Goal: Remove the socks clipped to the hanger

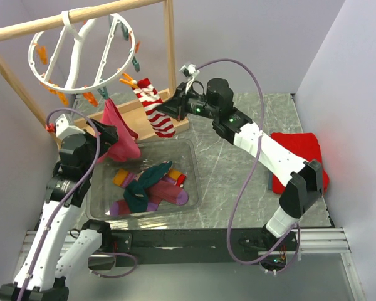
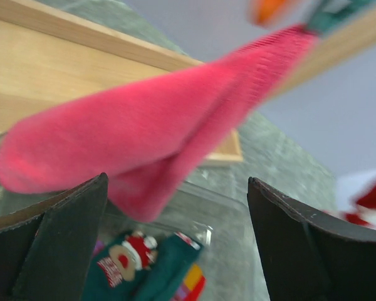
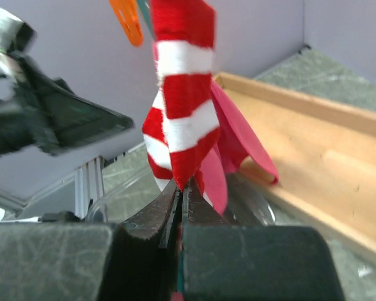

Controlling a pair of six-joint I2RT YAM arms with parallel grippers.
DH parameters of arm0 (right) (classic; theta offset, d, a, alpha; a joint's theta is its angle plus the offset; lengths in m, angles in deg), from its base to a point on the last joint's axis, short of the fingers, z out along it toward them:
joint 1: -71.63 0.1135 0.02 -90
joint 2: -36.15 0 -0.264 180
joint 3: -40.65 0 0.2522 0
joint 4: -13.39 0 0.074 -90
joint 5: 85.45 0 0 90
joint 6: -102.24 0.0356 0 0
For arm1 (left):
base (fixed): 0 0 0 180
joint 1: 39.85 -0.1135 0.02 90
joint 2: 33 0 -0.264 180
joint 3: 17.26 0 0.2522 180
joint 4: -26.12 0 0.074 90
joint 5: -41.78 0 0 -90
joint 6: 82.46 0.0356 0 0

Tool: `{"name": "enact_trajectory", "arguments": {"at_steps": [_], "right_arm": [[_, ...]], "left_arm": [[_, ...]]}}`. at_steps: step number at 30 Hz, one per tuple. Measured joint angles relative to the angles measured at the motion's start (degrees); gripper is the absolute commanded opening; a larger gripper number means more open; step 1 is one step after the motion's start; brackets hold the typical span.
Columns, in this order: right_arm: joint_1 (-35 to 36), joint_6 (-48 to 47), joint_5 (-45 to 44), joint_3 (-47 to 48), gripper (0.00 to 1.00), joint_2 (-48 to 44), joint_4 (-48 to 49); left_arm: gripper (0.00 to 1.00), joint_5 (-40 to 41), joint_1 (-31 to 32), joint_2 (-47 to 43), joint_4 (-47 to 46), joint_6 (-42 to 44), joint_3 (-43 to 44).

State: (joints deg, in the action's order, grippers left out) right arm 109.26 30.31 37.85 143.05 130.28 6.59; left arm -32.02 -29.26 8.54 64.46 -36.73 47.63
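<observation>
The white ring hanger [image 1: 81,56] hangs from the wooden rail at the top left. A red-and-white striped sock [image 1: 154,106] hangs from an orange clip [image 3: 126,22]. My right gripper [image 1: 171,110] is shut on its side edge, about halfway down, as the right wrist view [image 3: 180,191] shows. A magenta pink sock [image 1: 120,133] hangs from a teal clip next to it. My left gripper [image 1: 105,135] is open; in the left wrist view [image 2: 175,232] the pink sock [image 2: 144,125] lies just above and between its fingers [image 2: 56,238], and no grip shows.
A clear tray [image 1: 188,150] below the hanger holds several socks, among them teal [image 1: 141,185] and purple-maroon ones. The wooden frame's base [image 1: 138,116] and upright [image 1: 170,44] stand behind. A folded red cloth [image 1: 297,157] lies at the right. Purple walls close in on both sides.
</observation>
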Motion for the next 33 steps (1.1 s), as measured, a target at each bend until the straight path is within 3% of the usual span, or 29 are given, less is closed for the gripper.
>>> {"name": "enact_trajectory", "arguments": {"at_steps": [4, 9, 13, 17, 24, 33], "right_arm": [[0.00, -0.52, -0.55, -1.77, 0.00, -1.88, -2.99], [0.00, -0.83, -0.35, -1.92, 0.00, -3.15, -5.09], [0.00, -0.81, 0.72, -1.92, 0.00, -4.09, -5.55], [0.00, -0.50, 2.08, -1.97, 0.00, -4.90, -5.68], [0.44, -0.83, 1.66, -1.92, 0.00, -5.07, -7.19], [3.50, -5.16, -4.70, -1.53, 0.00, -5.07, -10.32]], "left_arm": [[0.99, -5.03, 0.00, -3.80, 2.38, 0.07, 2.03], [0.95, -12.28, -0.02, -9.09, 2.05, 0.46, 4.09], [0.99, -19.37, 0.00, -10.97, -3.39, 0.04, 4.55], [0.97, -24.33, 0.00, -8.50, -10.29, -1.77, 4.37], [0.97, -23.45, 0.00, -0.46, -19.43, -10.62, 2.05], [0.95, -19.08, -0.02, 9.57, -15.13, -18.47, 13.73]]}}
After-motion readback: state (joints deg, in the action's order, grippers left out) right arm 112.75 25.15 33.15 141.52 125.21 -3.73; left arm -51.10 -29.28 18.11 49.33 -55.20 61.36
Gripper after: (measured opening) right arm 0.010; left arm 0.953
